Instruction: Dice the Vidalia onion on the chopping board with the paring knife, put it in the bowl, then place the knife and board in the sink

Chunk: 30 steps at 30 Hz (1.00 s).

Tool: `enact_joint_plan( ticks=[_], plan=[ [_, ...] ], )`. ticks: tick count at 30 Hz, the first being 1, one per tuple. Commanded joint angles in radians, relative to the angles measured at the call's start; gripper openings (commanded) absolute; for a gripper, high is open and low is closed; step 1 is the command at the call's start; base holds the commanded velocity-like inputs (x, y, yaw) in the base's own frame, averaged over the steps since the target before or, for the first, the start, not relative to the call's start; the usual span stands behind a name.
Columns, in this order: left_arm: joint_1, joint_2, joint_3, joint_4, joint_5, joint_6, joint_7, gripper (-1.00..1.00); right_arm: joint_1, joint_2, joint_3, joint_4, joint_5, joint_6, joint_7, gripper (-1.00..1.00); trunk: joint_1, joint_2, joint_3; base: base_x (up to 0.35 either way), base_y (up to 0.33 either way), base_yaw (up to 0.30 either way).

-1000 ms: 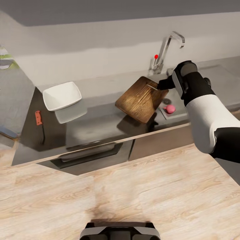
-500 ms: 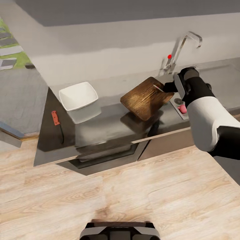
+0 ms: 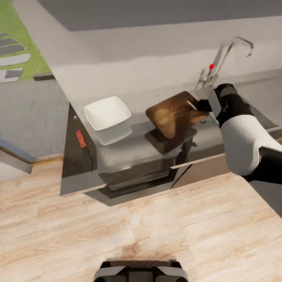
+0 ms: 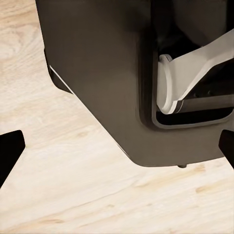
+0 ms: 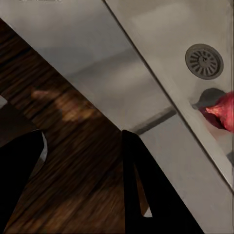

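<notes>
- Your right arm hides most of the sink in the head view; the wrist view shows the basin with its drain and the onion lying beside it, cut off at the frame edge.
- Your right gripper sits at the board's edge nearest the sink, one finger over the wood and the other at its rim. It seems to be clamped on the board, but the contact itself is hard to make out.
- The board is tilted, its sink-side edge raised off the worktop.
- The left gripper's finger tips stand wide apart at the frame edges over the wooden floor, with nothing between them.
- The bowl sits on the worktop well apart from the board; the knife lies near the worktop's far left end.
- Since a second ago your camera has swung: everything has slid rightward in the picture, and the onion, seen then in the head view, is now behind your arm.
</notes>
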Motion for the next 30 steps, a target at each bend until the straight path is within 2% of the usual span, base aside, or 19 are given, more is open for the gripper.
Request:
enact_joint_plan(
  ticks=[1, 5, 11, 13, 18, 22, 25, 30],
  plan=[
    [0.001, 0.0, -0.001, -0.002, 0.002, -0.001, -0.002, 1.0, -0.001, 0.001, -0.014, 0.001, 0.004, -0.001, -0.013, -1.0, 0.001, -0.002, -0.001, 0.0, 0.02, 0.0],
    [0.001, 0.0, -0.001, -0.002, 0.001, -0.002, -0.002, 1.0, -0.001, -0.001, -0.029, 0.004, 0.003, -0.023, -0.067, -1.0, 0.001, -0.002, -0.001, 0.0, 0.006, 0.0],
    [0.001, 0.0, -0.001, -0.002, 0.001, -0.001, -0.002, 1.0, -0.001, 0.002, -0.029, 0.01, 0.003, -0.047, -0.129, -1.0, 0.001, -0.002, -0.001, 0.0, 0.0, 0.0],
    [0.001, 0.0, -0.001, -0.002, 0.001, -0.001, -0.002, 1.0, -0.001, 0.008, -0.029, 0.011, 0.002, -0.048, -0.153, -1.0, 0.001, -0.002, -0.001, 0.0, 0.0, 0.0],
    [0.001, 0.0, -0.001, -0.002, 0.002, 0.0, -0.002, 1.0, -0.001, 0.046, -0.029, 0.012, -0.004, -0.049, -0.253, -1.0, 0.001, -0.002, -0.001, 0.0, 0.0, 0.0],
    [0.001, 0.0, -0.001, -0.001, 0.002, 0.0, -0.001, 1.0, -0.001, 0.066, -0.029, 0.012, -0.052, -0.047, -0.315, -1.0, 0.001, -0.002, -0.001, 0.0, 0.0, 0.0],
    [0.001, 0.0, -0.001, -0.001, 0.002, 0.0, -0.002, 1.0, -0.001, 0.07, -0.029, 0.013, -0.118, -0.046, -0.357, -1.0, 0.001, -0.002, -0.001, 0.0, 0.0, 0.0],
    [0.001, 0.0, -0.001, 0.0, 0.002, 0.0, -0.002, 1.0, -0.001, 0.07, -0.03, 0.019, -0.206, -0.046, -0.446, -1.0, 0.001, -0.002, -0.001, 0.0, 0.0, 0.0]
  ],
)
